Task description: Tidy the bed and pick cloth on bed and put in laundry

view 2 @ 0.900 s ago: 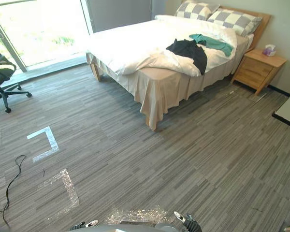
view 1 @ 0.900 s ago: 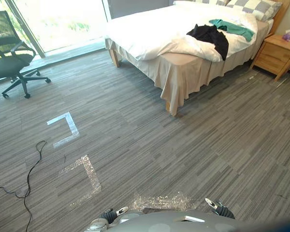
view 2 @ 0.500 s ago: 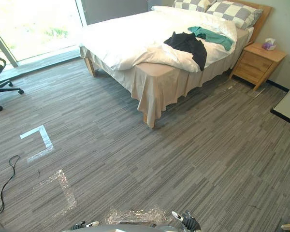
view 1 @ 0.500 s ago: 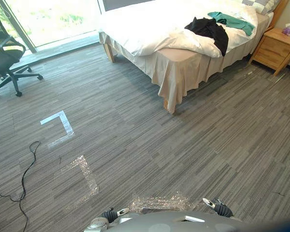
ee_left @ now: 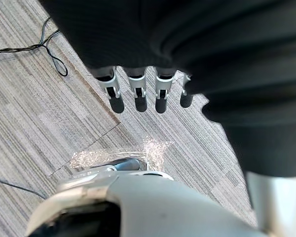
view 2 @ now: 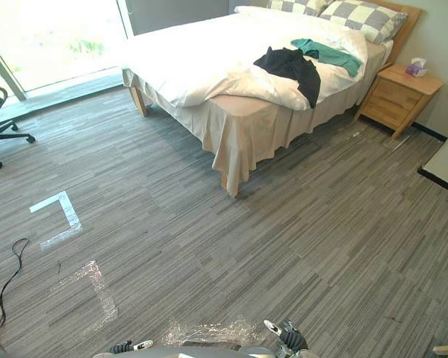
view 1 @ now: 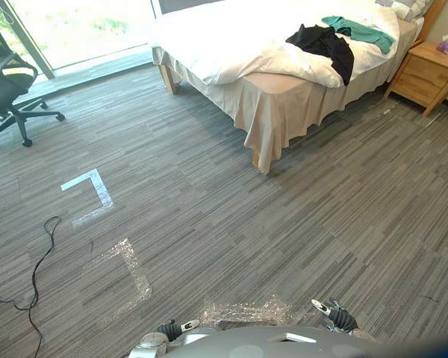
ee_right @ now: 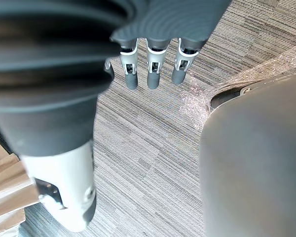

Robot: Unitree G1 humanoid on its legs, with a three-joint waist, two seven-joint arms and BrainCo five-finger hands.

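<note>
A bed (view 1: 276, 93) with a rumpled white duvet (view 1: 231, 41) stands at the far right of the room. A black cloth (view 1: 325, 45) lies on the duvet near the bed's side edge, hanging a little over it. A teal cloth (view 1: 358, 30) lies just behind it, nearer the checked pillows (view 2: 362, 21). My left hand (ee_left: 138, 91) hangs low by my side, fingers straight and empty. My right hand (ee_right: 153, 64) hangs likewise, open above the carpet. Both hands are far from the bed.
A wooden nightstand (view 1: 429, 74) with a tissue box stands past the bed. A black office chair (view 1: 4, 93) is at the far left by the window. White and clear tape corners (view 1: 93, 190) mark the grey carpet. A table edge (view 2: 444, 171) shows at right.
The view has shifted: the bed sits slightly closer and higher than before, so the camera has moved towards it. The cloths lie as they did. Both hands still hang low.
</note>
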